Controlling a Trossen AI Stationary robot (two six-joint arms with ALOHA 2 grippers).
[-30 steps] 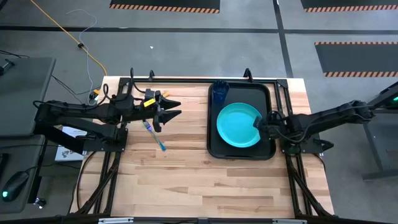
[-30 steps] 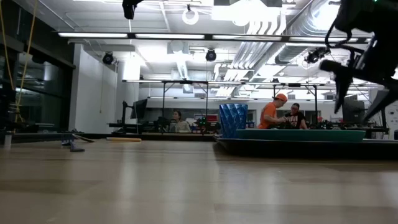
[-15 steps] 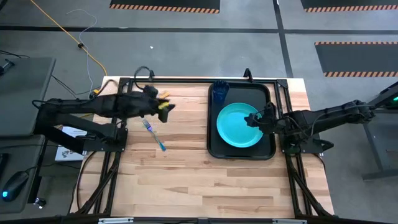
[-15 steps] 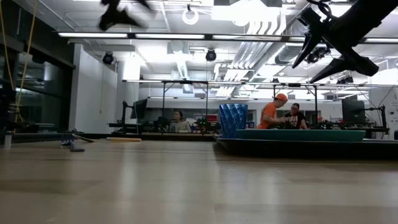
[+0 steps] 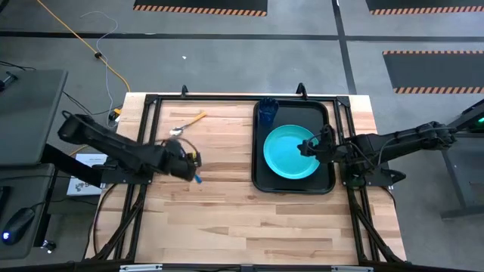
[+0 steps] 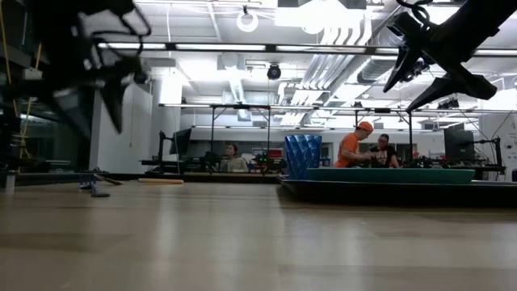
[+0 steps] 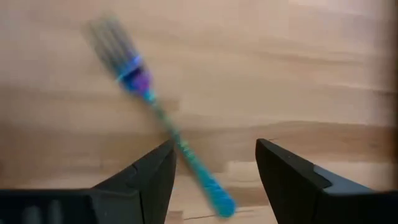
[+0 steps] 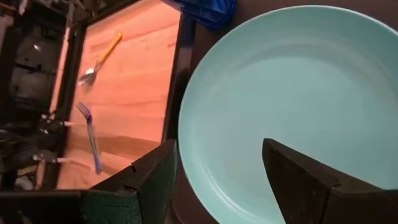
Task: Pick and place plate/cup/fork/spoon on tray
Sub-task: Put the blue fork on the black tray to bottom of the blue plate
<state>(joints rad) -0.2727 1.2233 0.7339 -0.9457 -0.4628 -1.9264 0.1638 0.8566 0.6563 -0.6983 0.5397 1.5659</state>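
Since the earlier high view the left hand (image 5: 190,160) had swung from beside the spoon (image 5: 187,123) toward the near side of the worktop (image 5: 249,219) and hung over the fork (image 5: 195,177), while the right hand (image 5: 311,145) hovered above the plate (image 5: 283,155), which sat with the cup (image 5: 267,112) on the tray (image 5: 293,187). In the low view the right hand's fingers stood apart, high above the tray. The left wrist view showed the fork between that hand's parted fingers (image 7: 149,180), its long axis slanting across the gap, handle end nearest — so the left arm was much the nearer; the right wrist view showed parted fingers over the plate.
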